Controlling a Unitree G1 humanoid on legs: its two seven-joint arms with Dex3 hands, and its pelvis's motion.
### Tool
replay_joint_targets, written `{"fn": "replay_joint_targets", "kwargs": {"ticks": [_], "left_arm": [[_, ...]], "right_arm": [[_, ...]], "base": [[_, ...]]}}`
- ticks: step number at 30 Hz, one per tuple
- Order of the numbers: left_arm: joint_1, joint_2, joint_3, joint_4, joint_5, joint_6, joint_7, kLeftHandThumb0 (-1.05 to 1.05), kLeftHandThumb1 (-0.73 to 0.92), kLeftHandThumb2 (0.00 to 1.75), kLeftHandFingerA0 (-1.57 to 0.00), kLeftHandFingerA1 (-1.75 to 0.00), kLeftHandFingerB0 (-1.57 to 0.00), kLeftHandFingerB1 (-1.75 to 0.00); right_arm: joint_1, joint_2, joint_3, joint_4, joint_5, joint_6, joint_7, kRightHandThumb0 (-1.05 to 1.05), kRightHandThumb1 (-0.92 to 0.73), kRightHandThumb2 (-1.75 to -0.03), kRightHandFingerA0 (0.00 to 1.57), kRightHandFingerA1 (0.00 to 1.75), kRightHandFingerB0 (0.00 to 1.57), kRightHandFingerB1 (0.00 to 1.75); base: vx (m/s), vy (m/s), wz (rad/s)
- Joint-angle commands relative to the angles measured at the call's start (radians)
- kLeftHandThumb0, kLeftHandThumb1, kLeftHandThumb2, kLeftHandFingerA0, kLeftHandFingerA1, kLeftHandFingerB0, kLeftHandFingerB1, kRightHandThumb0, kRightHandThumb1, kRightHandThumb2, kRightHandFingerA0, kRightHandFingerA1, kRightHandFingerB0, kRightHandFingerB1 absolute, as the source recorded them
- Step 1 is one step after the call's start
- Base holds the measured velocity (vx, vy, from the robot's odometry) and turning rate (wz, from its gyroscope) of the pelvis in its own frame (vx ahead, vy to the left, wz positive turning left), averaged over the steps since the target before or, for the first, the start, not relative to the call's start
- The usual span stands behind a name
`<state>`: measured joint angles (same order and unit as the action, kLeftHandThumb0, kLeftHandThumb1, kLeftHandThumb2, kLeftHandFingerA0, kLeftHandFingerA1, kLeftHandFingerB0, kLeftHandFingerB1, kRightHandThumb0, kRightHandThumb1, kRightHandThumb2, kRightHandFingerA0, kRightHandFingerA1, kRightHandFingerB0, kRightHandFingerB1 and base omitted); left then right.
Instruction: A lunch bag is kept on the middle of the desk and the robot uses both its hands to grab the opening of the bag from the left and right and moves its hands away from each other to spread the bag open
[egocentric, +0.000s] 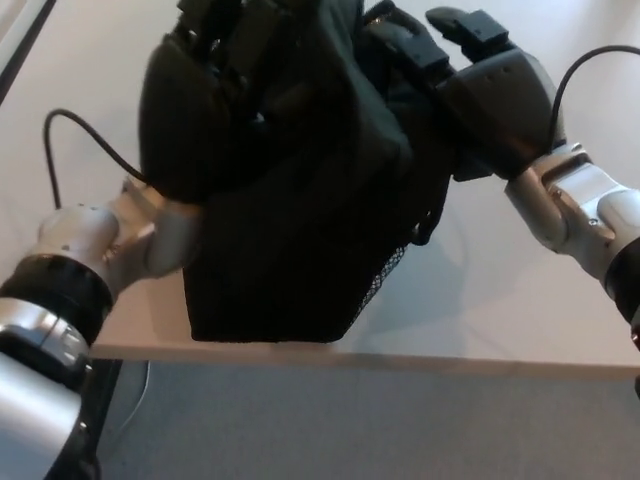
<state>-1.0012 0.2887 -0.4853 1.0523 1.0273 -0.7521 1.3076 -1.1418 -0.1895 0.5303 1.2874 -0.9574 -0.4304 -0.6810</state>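
Lunch bag (300, 220) at the desk (480, 310) edge. Left hand (200, 100) and right hand (480, 90) are each open at its top; mouth looks bunched, so spreading probably remains.

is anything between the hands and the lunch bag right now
Nothing visible. The left hand and right hand both press directly against the lunch bag, one on each side near its top.

White desk (520, 330) — grey floor (400, 420) below.
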Motion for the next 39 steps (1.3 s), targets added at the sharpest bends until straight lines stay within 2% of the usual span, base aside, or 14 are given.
{"fn": "replay_joint_targets", "kwargs": {"ticks": [1,2,11,23,24,25,26,33,34,35,36,37,38,39], "left_arm": [[-0.028,0.071,-0.019,0.069,0.001,0.123,-0.043,0.03,0.39,0.84,-0.14,-0.38,0.00,-0.23],[-0.028,0.078,-0.022,0.078,-0.002,0.135,-0.045,0.04,0.34,0.89,-0.12,-0.37,0.00,-0.22],[0.015,0.152,-0.044,0.118,-0.020,0.148,-0.044,0.04,0.37,0.91,-0.14,-0.36,-0.02,-0.26],[0.196,0.269,-0.023,0.088,-0.057,0.126,-0.015,0.05,0.42,0.76,-0.17,-0.36,-0.04,-0.22],[0.219,0.284,-0.013,0.067,-0.066,0.133,-0.020,0.01,0.45,0.76,-0.16,-0.35,-0.05,-0.22],[0.238,0.297,-0.005,0.054,-0.073,0.123,-0.010,0.00,0.48,0.76,-0.14,-0.34,-0.05,-0.22],[0.254,0.307,0.003,0.043,-0.079,0.107,0.002,0.00,0.48,0.76,-0.14,-0.34,-0.05,-0.22],[0.462,0.465,0.100,-0.132,-0.153,-0.078,0.019,-0.03,0.54,0.81,-0.14,-0.29,-0.05,-0.28],[0.494,0.478,0.119,-0.157,-0.167,-0.104,0.030,-0.06,0.45,1.01,-0.03,-0.45,-0.01,-0.45],[0.551,0.494,0.151,-0.202,-0.187,-0.135,0.061,-0.08,0.44,0.97,-0.06,-0.46,-0.04,-0.46],[0.565,0.497,0.160,-0.215,-0.191,-0.141,0.066,-0.08,0.44,0.97,-0.06,-0.46,-0.04,-0.46],[0.689,0.516,0.205,-0.304,-0.280,-0.233,0.007,-0.23,0.68,0.65,-0.17,-0.30,-0.09,-0.21],[0.766,0.521,0.229,-0.358,-0.339,-0.294,-0.028,-0.26,0.70,0.64,-0.18,-0.29,-0.09,-0.21],[0.800,0.519,0.239,-0.383,-0.368,-0.321,-0.041,-0.26,0.70,0.64,-0.18,-0.29,-0.09,-0.21]], "right_arm": [[-0.031,-0.041,-0.045,-0.003,0.087,0.079,0.140,-0.76,-0.59,-0.59,0.13,0.29,0.00,0.16],[-0.030,-0.049,-0.051,-0.009,0.094,0.072,0.145,-0.73,-0.46,-0.83,0.11,0.38,0.00,0.12],[-0.042,-0.133,-0.083,-0.075,0.123,0.043,0.153,-0.86,-0.55,-0.85,0.15,0.34,0.00,0.01],[0.041,-0.344,-0.194,-0.277,0.204,-0.132,0.121,-0.75,-0.49,-0.83,0.11,0.30,0.00,0.12],[0.070,-0.371,-0.210,-0.312,0.217,-0.145,0.134,-0.70,-0.61,-0.59,0.12,0.24,0.00,0.18],[0.106,-0.401,-0.228,-0.350,0.231,-0.164,0.141,-0.71,-0.49,-0.85,0.08,0.28,0.00,0.18],[0.142,-0.427,-0.246,-0.389,0.245,-0.178,0.148,-0.71,-0.49,-0.85,0.08,0.28,0.00,0.18],[0.628,-0.586,-0.483,-0.907,0.348,-0.234,0.146,-0.69,-0.49,-0.83,0.12,0.41,0.00,0.15],[0.693,-0.587,-0.521,-0.957,0.375,-0.251,0.148,-0.63,-0.60,-0.59,0.17,0.28,0.03,0.17],[0.806,-0.580,-0.578,-1.041,0.406,-0.263,0.150,-0.69,-0.49,-0.82,0.08,0.41,0.04,0.19],[0.833,-0.577,-0.593,-1.064,0.412,-0.263,0.153,-0.69,-0.49,-0.82,0.08,0.41,0.04,0.19],[0.986,-0.547,-0.652,-1.130,0.436,-0.322,0.123,-0.61,-0.62,-0.61,0.19,0.33,0.06,0.18],[1.090,-0.518,-0.684,-1.185,0.457,-0.341,0.116,-0.68,-0.49,-0.82,0.19,0.45,0.05,0.26],[1.149,-0.494,-0.698,-1.228,0.473,-0.332,0.126,-0.68,-0.49,-0.82,0.19,0.45,0.05,0.26]], "base": [[0.00,0.000,0.00],[0.00,0.000,0.00],[0.00,0.000,0.00],[0.00,0.000,0.00],[0.00,0.000,0.00],[0.00,0.000,0.00],[0.00,0.000,0.00],[0.00,0.000,0.00],[0.00,0.000,0.00],[0.00,0.000,0.00],[0.00,0.000,0.00],[0.00,0.000,0.00],[0.00,0.000,0.00],[0.00,0.000,0.00]]}}
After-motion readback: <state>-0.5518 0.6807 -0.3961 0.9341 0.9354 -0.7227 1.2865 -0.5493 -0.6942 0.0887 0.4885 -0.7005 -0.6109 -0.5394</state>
